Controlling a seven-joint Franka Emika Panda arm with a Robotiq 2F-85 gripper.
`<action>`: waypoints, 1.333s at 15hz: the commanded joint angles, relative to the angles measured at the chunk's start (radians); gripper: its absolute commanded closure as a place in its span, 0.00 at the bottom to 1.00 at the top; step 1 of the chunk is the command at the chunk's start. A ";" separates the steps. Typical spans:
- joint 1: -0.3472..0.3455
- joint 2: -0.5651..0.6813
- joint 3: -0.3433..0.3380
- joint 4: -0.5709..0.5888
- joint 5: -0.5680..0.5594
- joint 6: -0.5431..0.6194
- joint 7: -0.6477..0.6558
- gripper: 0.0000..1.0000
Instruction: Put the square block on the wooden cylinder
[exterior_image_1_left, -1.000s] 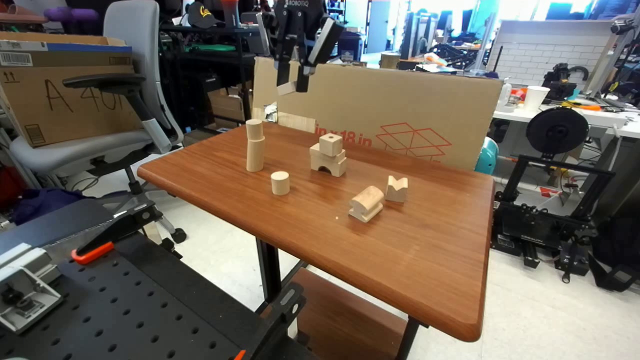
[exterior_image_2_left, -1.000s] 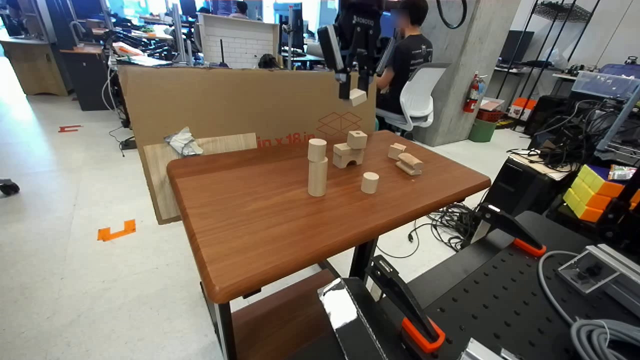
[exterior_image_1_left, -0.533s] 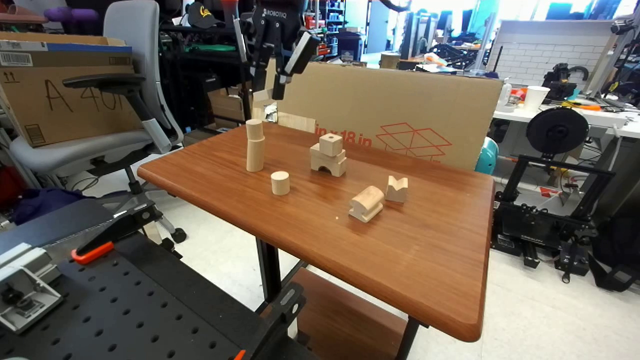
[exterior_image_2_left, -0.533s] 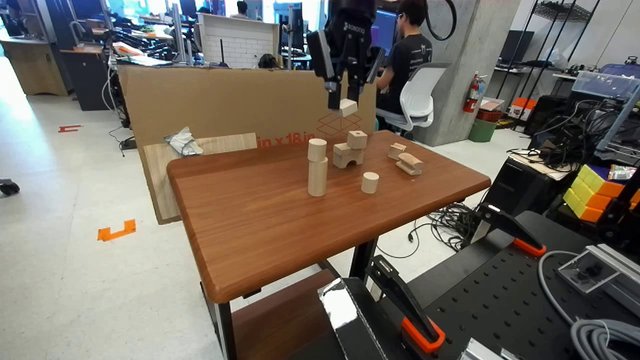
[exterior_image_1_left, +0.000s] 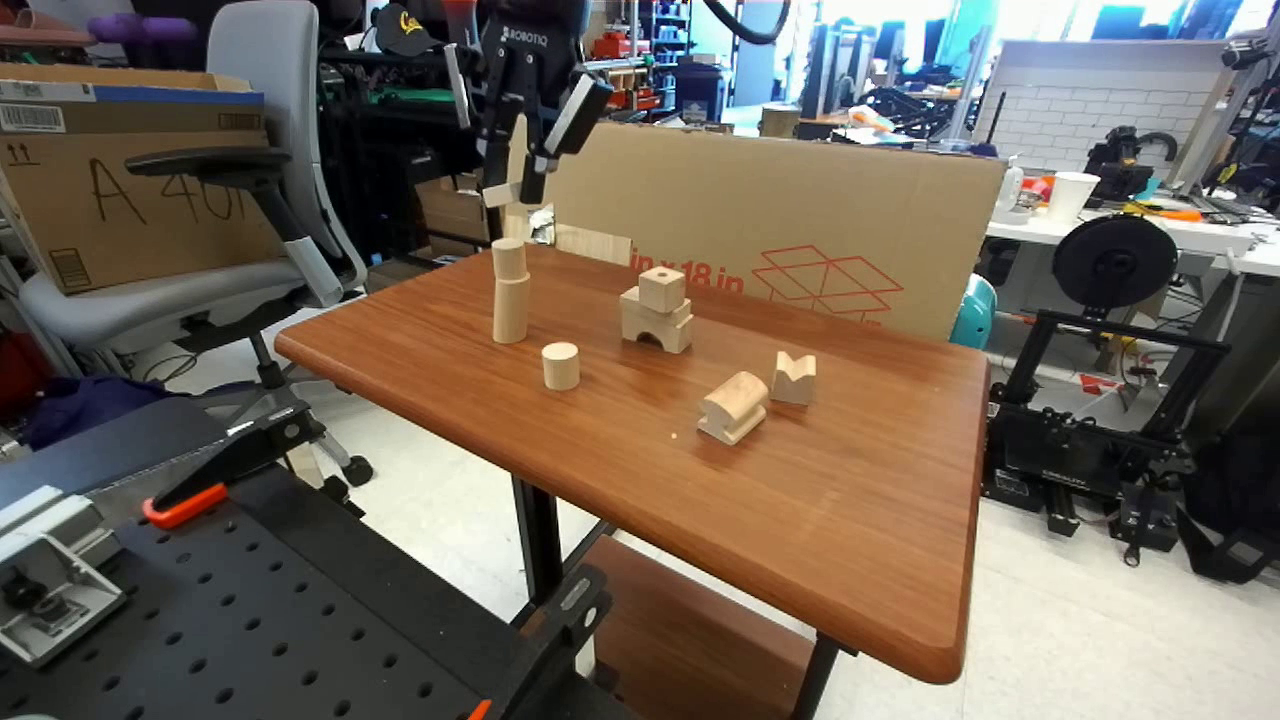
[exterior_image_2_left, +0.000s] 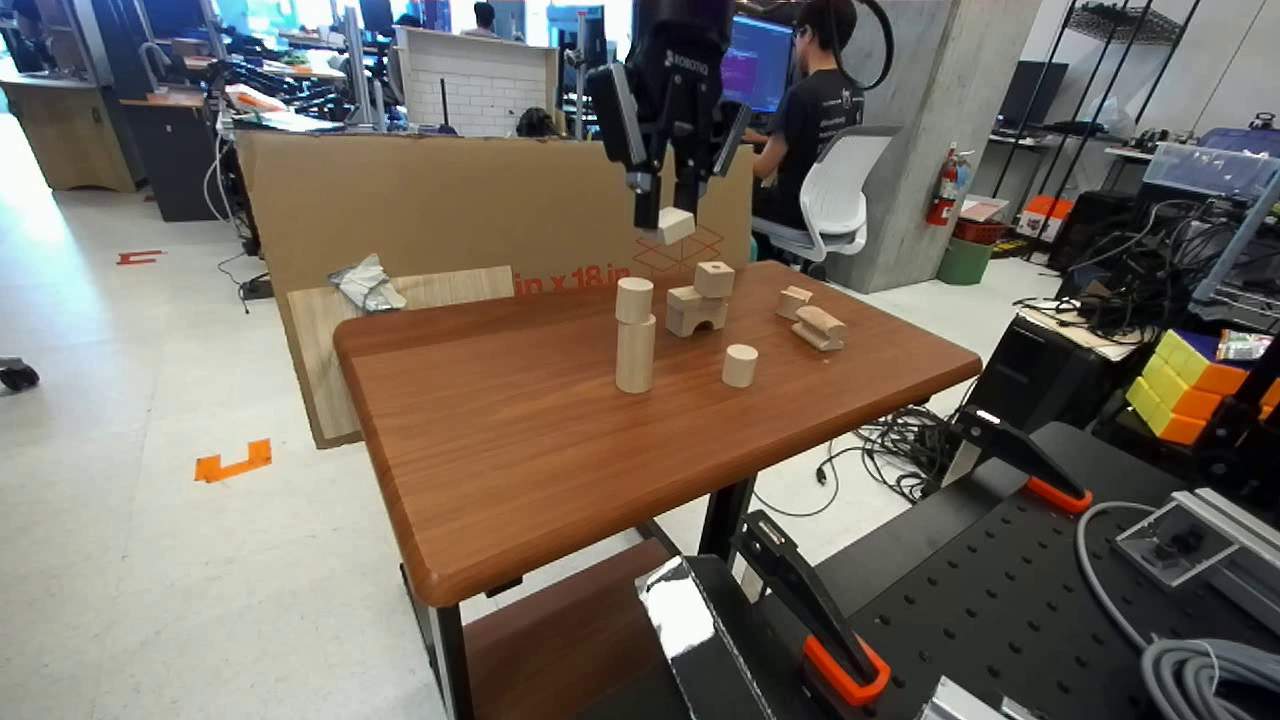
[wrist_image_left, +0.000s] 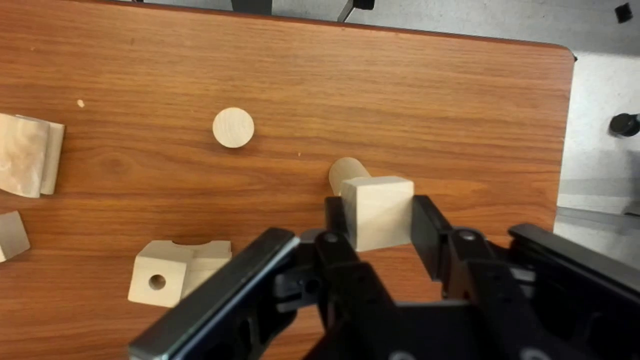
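Background, left side of the frame in an exterior view: brown cardboard box (exterior_image_1_left: 150, 190) on a grey office chair (exterior_image_1_left: 285, 110). Brown wood-grain table (exterior_image_1_left: 830, 520) occupies the centre. On its left portion stands the tall, slim, pale-wood round post (exterior_image_1_left: 510, 308), with a joint line below its top section. Above the post in the frame: black Robotiq gripper (exterior_image_1_left: 513, 185), jaws clamped, as the wrist view shows, on opposite faces of a plain pale-wood square block (wrist_image_left: 382, 212). Proceeding right: short pale-wood round piece (exterior_image_1_left: 561, 367); pale-wood cube with a hole (exterior_image_1_left: 661, 290), resting on a pale-wood arch block (exterior_image_1_left: 656, 323); round-topped pale-wood block (exterior_image_1_left: 733, 406); V-notched pale-wood block (exterior_image_1_left: 793, 382).

Task status: grasp and lift are complete; placement is not. The square block is apart from the post. Remaining steps, by judgement: align, lower, release, withdraw. In an exterior view the square block (exterior_image_2_left: 675, 226) hangs above and right of the post's top, so alignment is probably incomplete.

Arm pose: gripper hangs from the frame's upper edge in both exterior views, jaws pointing down.
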 joint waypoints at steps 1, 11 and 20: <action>0.008 0.033 0.002 0.033 0.013 -0.027 -0.013 0.88; 0.030 0.100 -0.002 0.096 -0.009 -0.031 0.001 0.88; 0.045 0.123 0.002 0.117 -0.015 -0.030 -0.001 0.88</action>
